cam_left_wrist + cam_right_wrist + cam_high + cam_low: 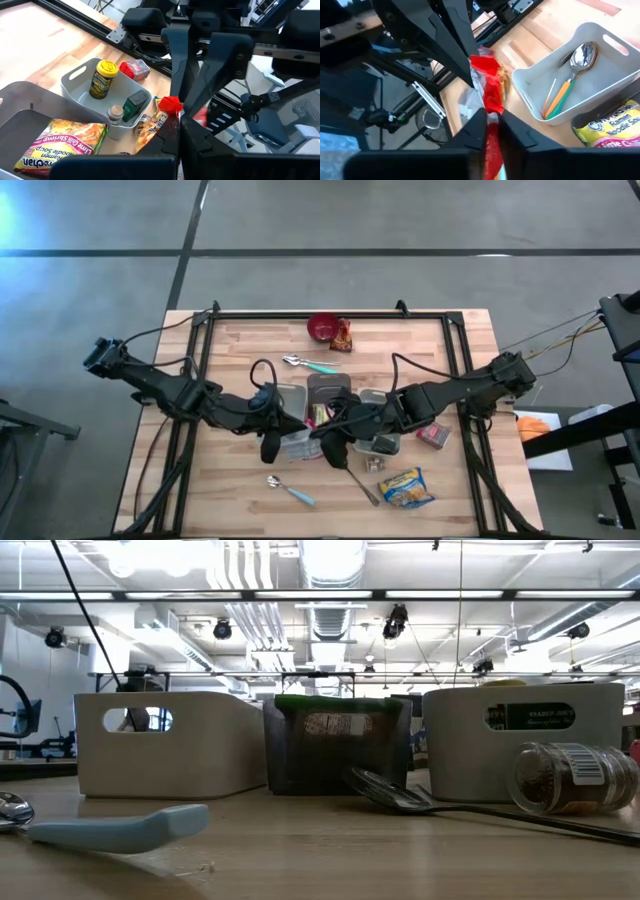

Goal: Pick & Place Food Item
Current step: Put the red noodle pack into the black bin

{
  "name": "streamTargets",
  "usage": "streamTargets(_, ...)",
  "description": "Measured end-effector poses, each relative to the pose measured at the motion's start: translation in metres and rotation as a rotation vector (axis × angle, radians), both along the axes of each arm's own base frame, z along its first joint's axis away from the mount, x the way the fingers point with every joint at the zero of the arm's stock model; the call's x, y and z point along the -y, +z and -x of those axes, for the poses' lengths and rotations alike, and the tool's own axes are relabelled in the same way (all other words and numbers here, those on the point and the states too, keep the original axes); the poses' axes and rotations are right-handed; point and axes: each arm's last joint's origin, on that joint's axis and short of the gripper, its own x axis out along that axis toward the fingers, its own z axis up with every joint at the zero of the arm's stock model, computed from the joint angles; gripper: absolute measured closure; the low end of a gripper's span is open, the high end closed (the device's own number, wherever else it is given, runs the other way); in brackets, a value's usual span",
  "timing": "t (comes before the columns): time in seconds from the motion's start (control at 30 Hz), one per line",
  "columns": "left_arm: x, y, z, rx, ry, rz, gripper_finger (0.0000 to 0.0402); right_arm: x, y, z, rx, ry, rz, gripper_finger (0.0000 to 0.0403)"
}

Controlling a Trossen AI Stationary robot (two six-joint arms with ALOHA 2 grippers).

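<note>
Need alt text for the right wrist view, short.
The right hand is shut on a red snack packet, with the left hand gripping its other end. Beside them a white bin holds a spoon, next to a ramen noodle pack.

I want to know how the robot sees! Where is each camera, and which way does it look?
High view: above the table, looking straight down; both arms show, left gripper and right gripper meeting over the bins.
Low view: at table-top height, looking level at the bins, a blue-handled spoon and a jar; no arm shows.
Left wrist view: on the left arm, facing the red packet both grippers pinch.
Right wrist view: on the right arm, facing the same packet.
</note>
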Motion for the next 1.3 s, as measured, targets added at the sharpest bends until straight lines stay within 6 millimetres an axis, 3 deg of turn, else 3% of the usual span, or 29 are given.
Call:
streamTargets(0.33, 0.001, 0.001, 0.000, 0.003, -0.006, 0.035, 0.0387, 0.000, 0.000, 0.000, 0.000, 0.010, 0.013, 0.0391)
streamTargets(0.87, -0.007, 0.003, -0.001, 0.014, 0.027, 0.068, 0.0152, 0.007, -0.001, -0.003, -0.005, 0.033, 0.076, 0.0392)
streamTargets(1.03, -0.012, 0.007, 0.003, 0.020, 0.040, 0.068, 0.0117, 0.011, -0.002, -0.004, -0.011, 0.046, 0.082, 0.0392)
streamTargets(1.3, -0.024, 0.016, 0.023, -0.011, 0.064, 0.049, 0.0112, 0.026, -0.006, -0.005, -0.066, 0.048, 0.119, 0.0392)
